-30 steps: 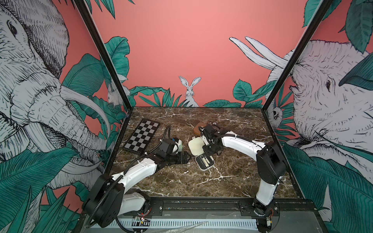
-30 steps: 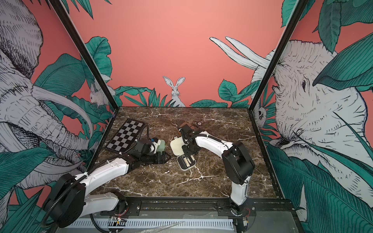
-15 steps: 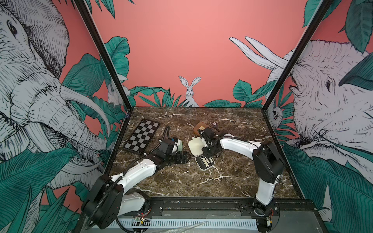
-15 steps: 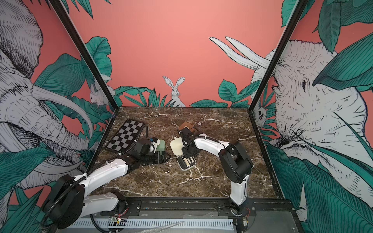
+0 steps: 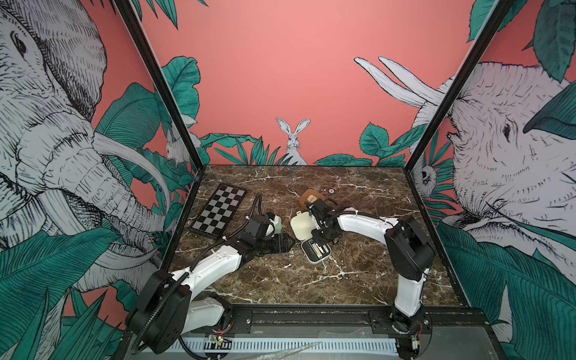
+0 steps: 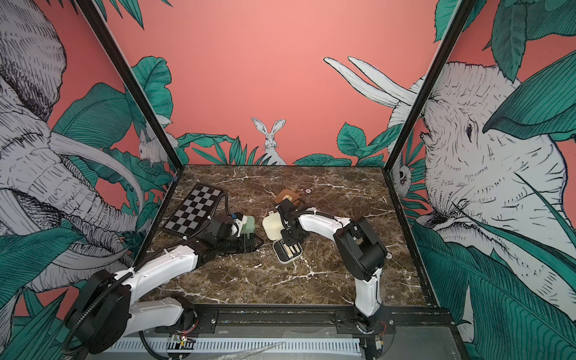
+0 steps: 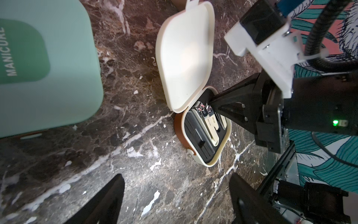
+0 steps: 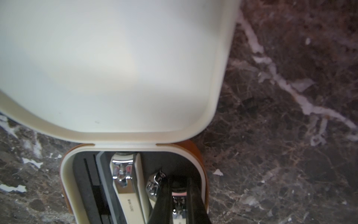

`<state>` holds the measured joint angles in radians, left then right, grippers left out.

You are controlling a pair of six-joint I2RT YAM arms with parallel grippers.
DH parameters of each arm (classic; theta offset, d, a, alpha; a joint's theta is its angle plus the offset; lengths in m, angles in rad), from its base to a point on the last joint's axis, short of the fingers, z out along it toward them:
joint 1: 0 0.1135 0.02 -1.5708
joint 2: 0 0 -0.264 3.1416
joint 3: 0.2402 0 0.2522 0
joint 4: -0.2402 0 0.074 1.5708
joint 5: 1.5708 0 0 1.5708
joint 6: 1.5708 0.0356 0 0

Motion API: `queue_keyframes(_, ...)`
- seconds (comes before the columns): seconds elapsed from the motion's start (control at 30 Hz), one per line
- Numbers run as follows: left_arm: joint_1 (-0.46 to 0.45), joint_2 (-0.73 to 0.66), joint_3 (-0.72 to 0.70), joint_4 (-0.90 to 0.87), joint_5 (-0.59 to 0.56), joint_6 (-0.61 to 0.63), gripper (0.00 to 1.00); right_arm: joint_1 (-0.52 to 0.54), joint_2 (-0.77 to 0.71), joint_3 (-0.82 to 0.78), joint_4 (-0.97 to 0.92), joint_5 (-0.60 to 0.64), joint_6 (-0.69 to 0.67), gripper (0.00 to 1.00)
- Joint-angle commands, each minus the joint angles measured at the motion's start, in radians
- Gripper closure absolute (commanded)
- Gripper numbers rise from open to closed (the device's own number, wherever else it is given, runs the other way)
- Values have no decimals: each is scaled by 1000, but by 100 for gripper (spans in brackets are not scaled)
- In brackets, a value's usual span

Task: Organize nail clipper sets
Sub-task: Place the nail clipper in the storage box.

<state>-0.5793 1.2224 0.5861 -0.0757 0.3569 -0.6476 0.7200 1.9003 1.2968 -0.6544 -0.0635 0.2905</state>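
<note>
The cream nail clipper set (image 5: 316,252) lies open mid-table, its lid (image 7: 186,54) folded back and a large cream clipper (image 8: 127,186) in its black insert. My right gripper (image 8: 179,194) reaches into that base, shut on a small cream clipper (image 8: 179,205). The mint green case (image 7: 48,67) sits closed to the left, partly hidden by my left wrist in both top views (image 5: 277,225). The brown case (image 5: 310,198) lies closed behind the cream lid. My left gripper (image 7: 177,194) hovers open over bare marble between the mint and cream cases.
A black-and-grey checkerboard (image 5: 219,211) lies at the back left by the wall. A small round dot (image 5: 331,190) sits on the marble (image 5: 311,290) to the right of the brown case. Printed walls close in the table at the sides and back.
My right gripper has come forward from over the cream lid and brown case down into the cream base. The left arm has barely moved.
</note>
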Motion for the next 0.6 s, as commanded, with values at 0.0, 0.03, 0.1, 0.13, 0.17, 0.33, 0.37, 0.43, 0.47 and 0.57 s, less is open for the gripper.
queue_keyframes(0.0, -2, -14, -10, 22, 2, -10, 13, 7, 6, 6, 9, 12, 18, 98)
queue_keyframes(0.03, -1, -14, -10, 22, 2, -12, 13, 7, 5, 8, 10, 11, 18, 98)
queue_keyframes(0.1, -1, -16, -11, 22, 1, -11, 14, 8, 3, 8, 9, 16, 18, 98)
queue_keyframes(0.13, -1, -16, -11, 21, 1, -10, 14, 6, 4, 8, 11, 17, 18, 98)
queue_keyframes(0.17, -2, -16, -10, 20, 1, -10, 14, 6, 8, 8, 10, 16, 16, 98)
queue_keyframes(0.33, -3, -14, -9, 21, 4, -10, 14, 6, 20, 49, 5, 18, 14, 98)
queue_keyframes(0.37, -5, -17, -9, 21, 2, -11, 14, 6, 18, 49, 5, 19, 13, 98)
queue_keyframes(0.43, -4, -16, -9, 19, 1, -11, 14, 6, 12, 52, 4, 21, 12, 98)
queue_keyframes(0.47, -3, -14, -9, 18, 1, -10, 14, 6, 11, 54, 3, 24, 10, 98)
queue_keyframes(0.57, -4, -13, -8, 20, 2, -10, 14, 7, 20, 64, -10, 30, -4, 98)
